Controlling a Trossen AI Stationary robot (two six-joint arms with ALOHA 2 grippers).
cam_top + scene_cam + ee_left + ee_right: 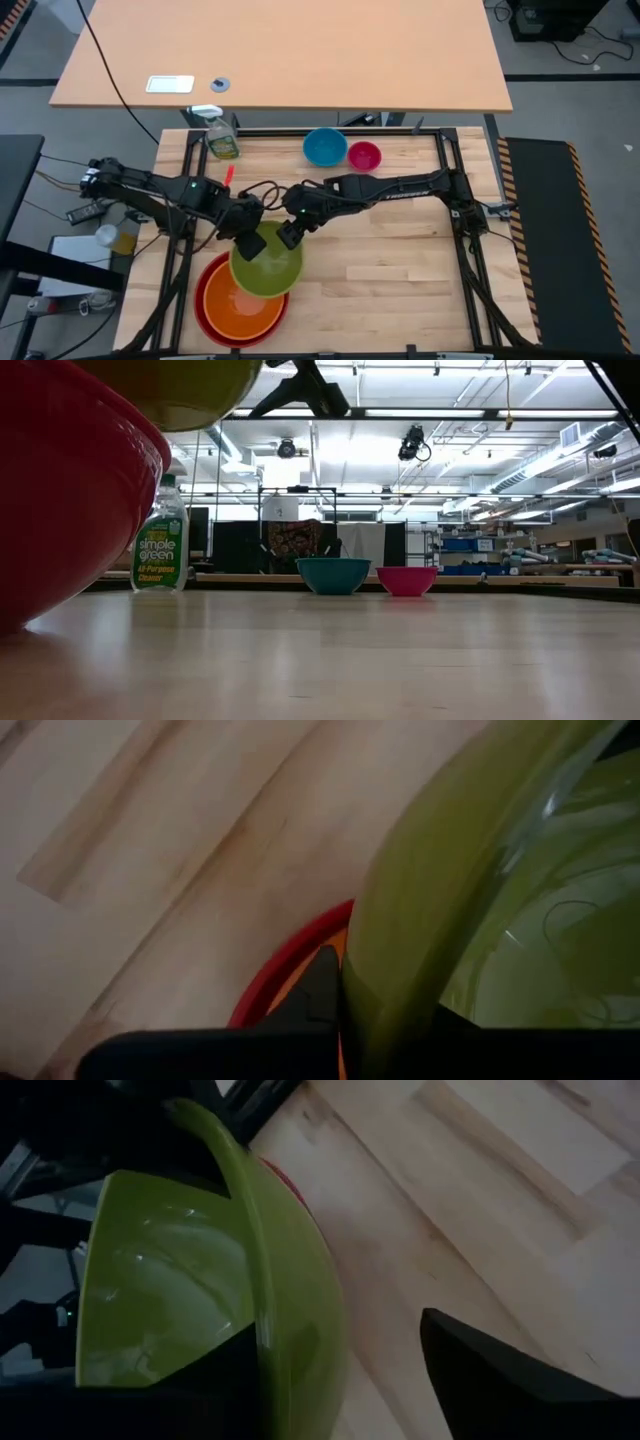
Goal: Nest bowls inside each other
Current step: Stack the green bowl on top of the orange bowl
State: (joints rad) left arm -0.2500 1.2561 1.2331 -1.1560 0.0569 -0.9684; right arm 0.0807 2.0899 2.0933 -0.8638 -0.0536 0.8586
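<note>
A yellow-green bowl (pixel 266 262) hangs over the orange bowl (pixel 240 308), which sits nested in the red bowl (pixel 205 300) at the near left. My left gripper (pixel 249 238) is shut on the yellow-green bowl's left rim. My right gripper (pixel 291 233) is open and straddles the rim on the far right side. In the right wrist view its outer finger (pixel 500 1380) stands clear of the wall. The blue bowl (pixel 325 146) and the pink bowl (pixel 364 155) rest on their bases at the far edge. My left gripper pinches the yellow-green bowl's rim (pixel 365 985), one finger (pixel 320 990) outside the wall and the other inside. The fingers come steeply from above, slanting from the table's left. The bowl (pixel 180 390) hangs lifted above the red bowl (pixel 60 490). My right gripper has one finger inside the bowl; whether that finger touches, I cannot tell.
A green spray bottle (pixel 221 135) stands at the far left corner, beside the blue bowl. Bare wood lies across the table's middle and right (pixel 400 260). A black frame (pixel 455 200) borders the tabletop.
</note>
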